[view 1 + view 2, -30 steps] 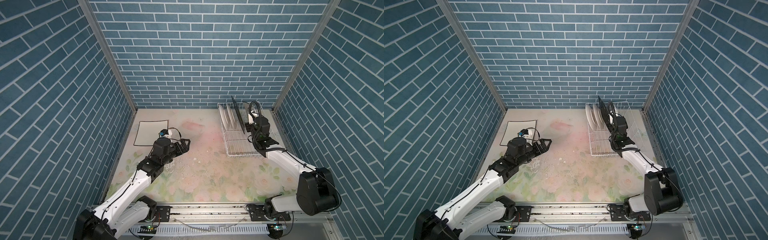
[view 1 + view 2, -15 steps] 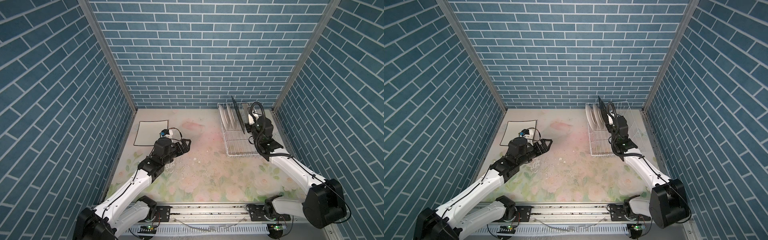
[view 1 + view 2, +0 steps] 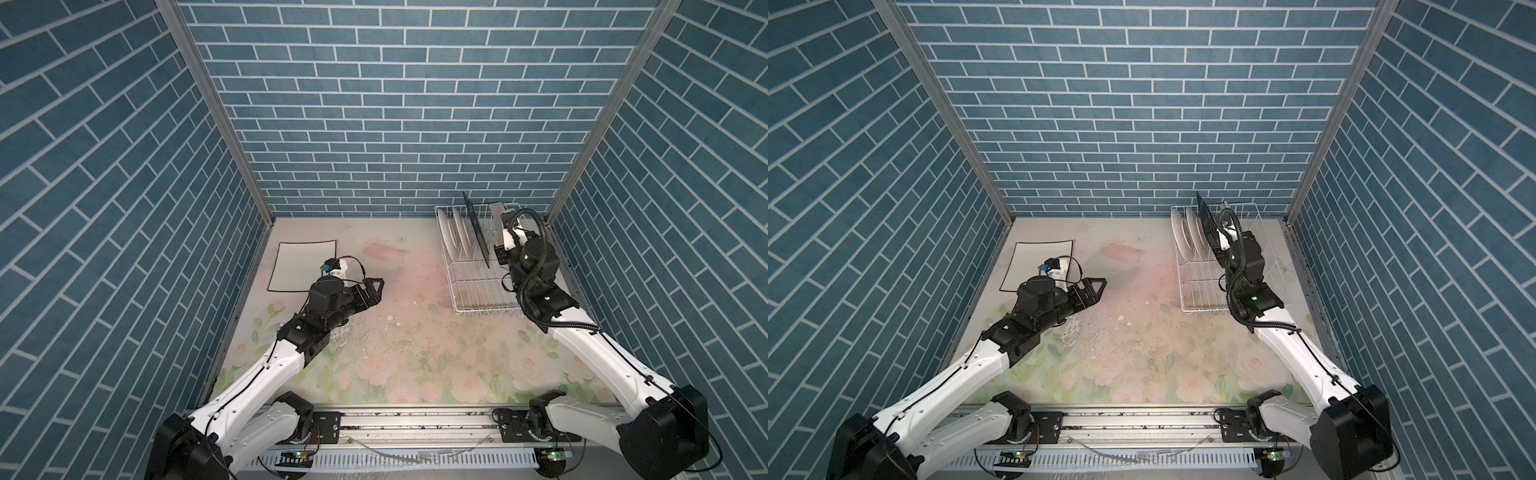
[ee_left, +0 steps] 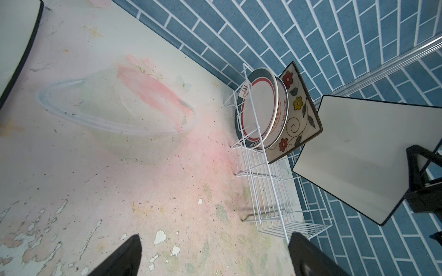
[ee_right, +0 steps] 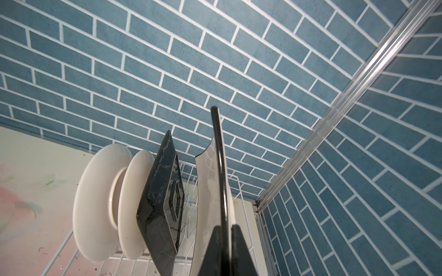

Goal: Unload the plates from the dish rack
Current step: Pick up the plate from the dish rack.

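— What is in hand?
— The right gripper (image 5: pixel 223 229) is clamped on the dark rim of a white square plate (image 4: pixel 358 153), held on edge over the far end of the dish rack (image 3: pixel 478 291). The left gripper (image 3: pixel 372 286) hovers above the table (image 3: pixel 415 332), its jaws spread wide and empty.
— And the other plates?
— Two round plates (image 4: pixel 258 110) and a flowered plate (image 4: pixel 296 114) stand upright in the rack's tines. A second white square plate (image 3: pixel 301 266) lies flat on the table near the left wall.
— How will the held one handle?
— It is likely glazed ceramic: stiff, fairly heavy, slick and easily chipped. Pinched at one edge, it may swing or slip, so a deep bite on the rim and a slow, low set-down seem wise.
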Tool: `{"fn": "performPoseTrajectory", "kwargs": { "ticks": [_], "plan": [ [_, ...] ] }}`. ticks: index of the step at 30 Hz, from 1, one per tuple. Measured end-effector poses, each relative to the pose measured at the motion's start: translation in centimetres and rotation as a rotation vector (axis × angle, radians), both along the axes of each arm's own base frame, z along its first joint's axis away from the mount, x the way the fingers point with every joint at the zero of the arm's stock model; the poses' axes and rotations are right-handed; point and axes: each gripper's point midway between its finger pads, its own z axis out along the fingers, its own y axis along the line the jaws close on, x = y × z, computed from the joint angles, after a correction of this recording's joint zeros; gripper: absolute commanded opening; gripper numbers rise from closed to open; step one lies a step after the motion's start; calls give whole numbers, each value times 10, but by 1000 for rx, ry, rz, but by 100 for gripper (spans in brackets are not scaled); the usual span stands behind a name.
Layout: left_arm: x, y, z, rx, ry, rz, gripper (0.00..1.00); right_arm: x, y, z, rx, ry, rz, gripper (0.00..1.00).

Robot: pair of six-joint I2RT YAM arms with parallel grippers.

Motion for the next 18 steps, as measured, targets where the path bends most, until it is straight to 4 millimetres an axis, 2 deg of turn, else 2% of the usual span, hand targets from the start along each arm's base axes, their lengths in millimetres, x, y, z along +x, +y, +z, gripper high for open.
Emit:
{"fn": "performPoseTrajectory", "kwargs": {
  "ticks": [9,18],
  "plan": [
    [3,-3,-4,10,-3,-11,98,-33,17,31,-7,-51,62,0],
    [4,-5,-9,19,9,-18,98,-71,47,80,9,-138,168,0]
  ]
}}
